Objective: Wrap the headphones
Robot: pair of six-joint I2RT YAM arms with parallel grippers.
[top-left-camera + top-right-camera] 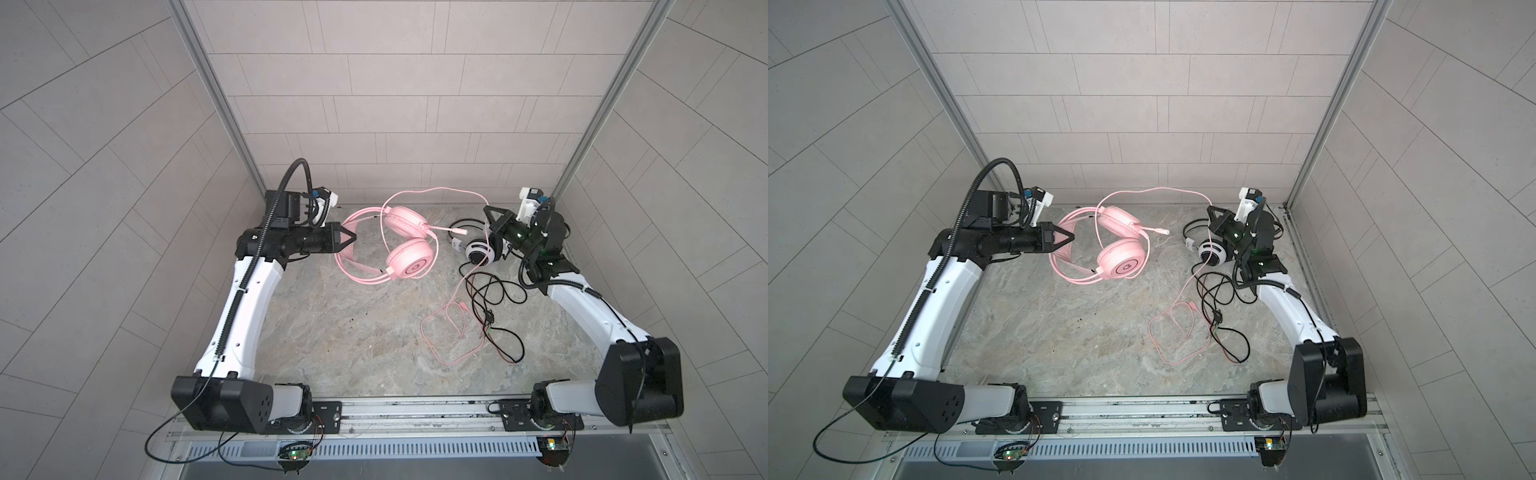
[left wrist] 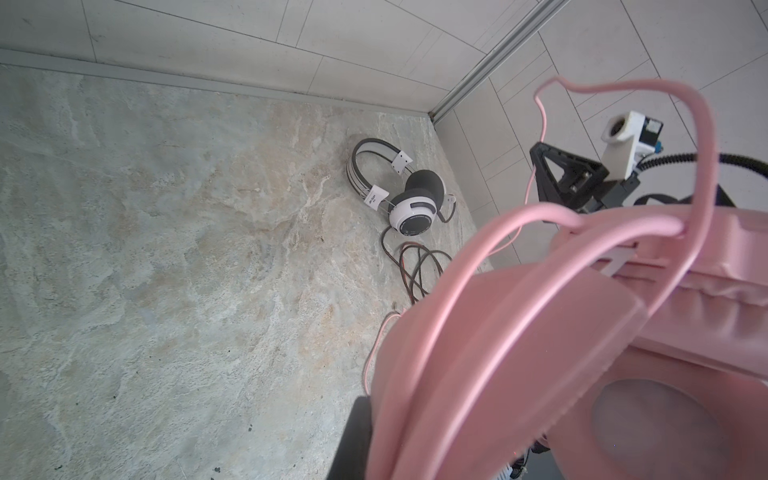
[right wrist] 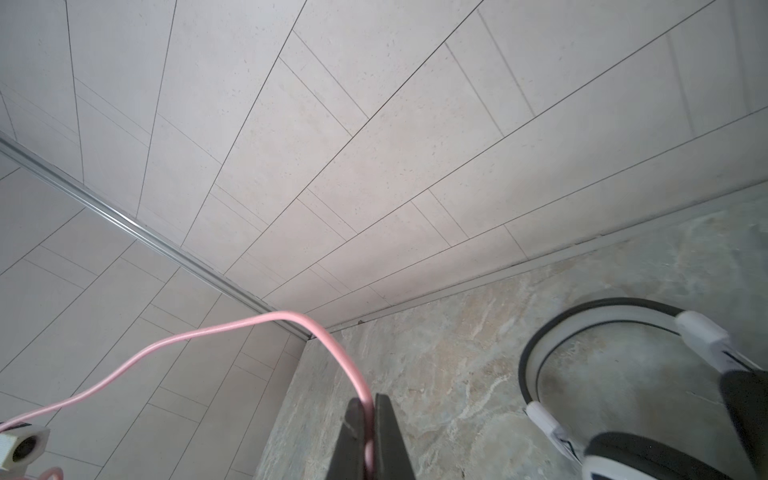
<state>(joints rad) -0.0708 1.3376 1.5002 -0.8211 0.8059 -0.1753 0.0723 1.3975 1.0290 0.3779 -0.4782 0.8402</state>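
Left arm extended level; left gripper (image 1: pixel 352 238) closed, apparently on the band of the pink headset (image 1: pixel 409 259), at its left side. Right gripper (image 3: pixel 368 400), raised to the headset's right, pinches the pink cable (image 3: pixel 232 328).

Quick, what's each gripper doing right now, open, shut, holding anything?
The left gripper is shut on the pink headphones.
The right gripper is shut on the pink cable.

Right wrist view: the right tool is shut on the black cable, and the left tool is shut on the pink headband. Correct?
No. The right tool is shut on the pink cable, not the black one. The right wrist view shows it pinched between the tool's fingers. The left tool is shut on the pink headband, as stated.
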